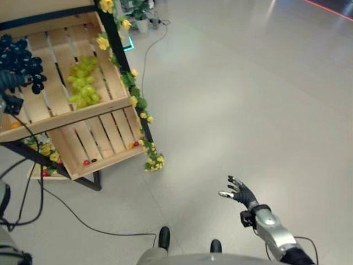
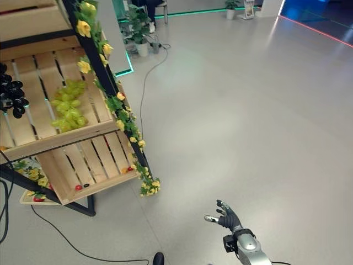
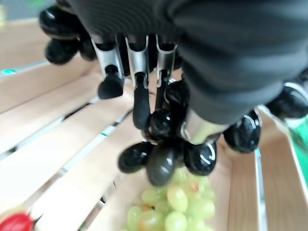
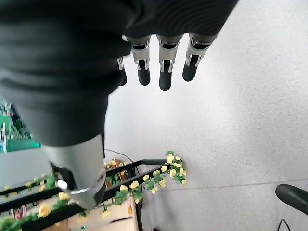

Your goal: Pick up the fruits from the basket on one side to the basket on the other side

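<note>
Dark grapes [image 3: 163,144] grasped in left robot hand [image 3: 139,72], lifted above upper crate [image 1: 83,113] at far left, beside green grapes [image 1: 83,83]. Probably mid-transfer: green bunch not yet moved. Right robot hand [image 1: 240,192] released over bare floor [image 1: 248,99]; open room rightward, flower-trimmed frame edge [image 1: 135,94] near.

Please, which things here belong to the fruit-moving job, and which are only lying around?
Job:
dark grapes, held in the left robot hand
green grapes in the upper wooden crate

Lying around:
yellow flower garland
lower wooden crate
right robot hand, open above the floor
</note>
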{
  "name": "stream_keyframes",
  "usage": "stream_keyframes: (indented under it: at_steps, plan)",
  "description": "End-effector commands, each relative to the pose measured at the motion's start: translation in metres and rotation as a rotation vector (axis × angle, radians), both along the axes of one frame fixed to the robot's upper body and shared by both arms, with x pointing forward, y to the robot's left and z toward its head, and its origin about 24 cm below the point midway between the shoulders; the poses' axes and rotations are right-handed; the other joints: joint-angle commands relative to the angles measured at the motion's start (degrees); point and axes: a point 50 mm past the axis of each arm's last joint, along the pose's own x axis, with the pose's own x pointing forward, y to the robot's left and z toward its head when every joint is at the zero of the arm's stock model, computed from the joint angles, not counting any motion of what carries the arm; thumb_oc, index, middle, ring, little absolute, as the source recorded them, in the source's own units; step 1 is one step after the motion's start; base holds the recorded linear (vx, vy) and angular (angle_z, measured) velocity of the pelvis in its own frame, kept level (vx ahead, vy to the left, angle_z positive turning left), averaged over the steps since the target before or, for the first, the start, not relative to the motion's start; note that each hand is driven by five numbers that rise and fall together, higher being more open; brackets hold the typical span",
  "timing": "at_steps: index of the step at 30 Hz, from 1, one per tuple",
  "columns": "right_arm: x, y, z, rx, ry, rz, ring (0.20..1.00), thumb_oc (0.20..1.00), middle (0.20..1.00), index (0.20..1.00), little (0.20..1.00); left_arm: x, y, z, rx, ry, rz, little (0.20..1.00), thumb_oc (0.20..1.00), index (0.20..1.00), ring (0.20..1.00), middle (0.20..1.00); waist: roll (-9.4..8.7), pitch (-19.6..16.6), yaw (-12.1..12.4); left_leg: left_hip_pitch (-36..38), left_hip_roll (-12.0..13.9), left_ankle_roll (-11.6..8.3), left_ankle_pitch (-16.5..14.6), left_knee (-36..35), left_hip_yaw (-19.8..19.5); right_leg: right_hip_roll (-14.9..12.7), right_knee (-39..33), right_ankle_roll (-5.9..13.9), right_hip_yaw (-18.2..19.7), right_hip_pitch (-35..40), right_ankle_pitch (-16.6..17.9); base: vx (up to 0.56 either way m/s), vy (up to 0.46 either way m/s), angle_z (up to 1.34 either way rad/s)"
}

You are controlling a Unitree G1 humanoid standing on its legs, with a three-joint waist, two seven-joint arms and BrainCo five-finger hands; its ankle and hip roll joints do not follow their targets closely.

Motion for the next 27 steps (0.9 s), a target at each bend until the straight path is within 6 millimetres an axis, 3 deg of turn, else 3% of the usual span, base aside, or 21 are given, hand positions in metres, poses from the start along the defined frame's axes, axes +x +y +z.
stream_keyframes:
  at_steps: [1,2,3,8,9,17,27]
  plan:
    - [0.019,-0.001,0.023,0.012,-0.140,0.009,1.000,1.000,1.000,1.000,1.000,-0.004,-0.005,0.056,0.205,-0.127,0.057,0.200,0.200,0.200,0.200,0.200,0.76,1.72,-1.01,-1.96,2.70,-1.79,-2.02,-0.06,-0.93,-5.40,2.70,6.42,0.22,0.32,-1.36,-0.02,0.033,-0.08]
    - [0.021,-0.001,0.025,0.011,-0.149,0.008,1.000,1.000,1.000,1.000,1.000,0.000,-0.009,0.057,0.244,-0.112,0.059,0.231,0.231,0.231,0.231,0.231,0.65,2.02,-1.17,-2.12,2.72,-1.72,-2.00,-0.06,-0.78,-5.48,2.68,6.48,0.28,0.11,-1.19,-0.03,0.033,-0.11]
    - [0.022,0.000,0.027,0.017,-0.161,0.003,1.000,1.000,1.000,1.000,1.000,0.005,-0.014,0.056,0.275,-0.093,0.044,1.000,1.000,1.000,1.000,1.000,0.36,2.51,-1.13,-2.36,2.59,-1.62,-2.01,-0.06,-0.56,-5.59,2.72,6.65,0.44,-0.29,-1.07,-0.03,0.040,-0.13]
    - [0.025,0.004,0.032,0.024,-0.195,0.010,1.000,1.000,1.000,1.000,1.000,0.017,-0.034,0.068,0.530,-0.057,0.065,1.000,1.000,1.000,1.000,1.000,-0.30,3.85,-1.50,-2.85,2.34,-1.22,-2.14,-0.06,0.16,-6.10,3.13,6.91,0.76,-1.36,-0.92,-0.03,0.034,-0.17]
    - [0.024,0.005,0.033,0.021,-0.202,0.015,1.000,1.000,1.000,1.000,1.000,0.019,-0.042,0.077,0.663,-0.053,0.086,1.000,1.000,1.000,1.000,1.000,-0.45,3.98,-1.53,-2.84,2.27,-1.19,-2.24,-0.06,0.32,-6.25,3.25,7.04,0.87,-1.55,-0.85,-0.01,0.021,-0.04]
    - [0.017,0.000,0.031,0.001,-0.201,0.012,1.000,1.000,1.000,1.000,1.000,0.021,-0.067,0.080,1.050,0.042,0.018,1.000,1.000,1.000,1.000,1.000,-1.32,3.74,-0.72,-1.94,1.97,-0.64,-3.35,-0.06,0.32,-6.99,4.35,7.65,0.30,-1.09,-1.48,0.00,0.001,0.01]
    - [0.012,0.005,0.026,0.004,-0.163,0.052,1.000,1.000,1.000,1.000,1.000,0.008,-0.032,0.066,1.007,0.263,0.098,1.000,1.000,1.000,1.000,1.000,-1.45,2.55,-0.07,-0.86,1.45,-0.32,-4.13,-0.06,-0.18,-7.88,5.27,8.14,-1.00,0.08,-1.69,0.01,0.012,0.04]
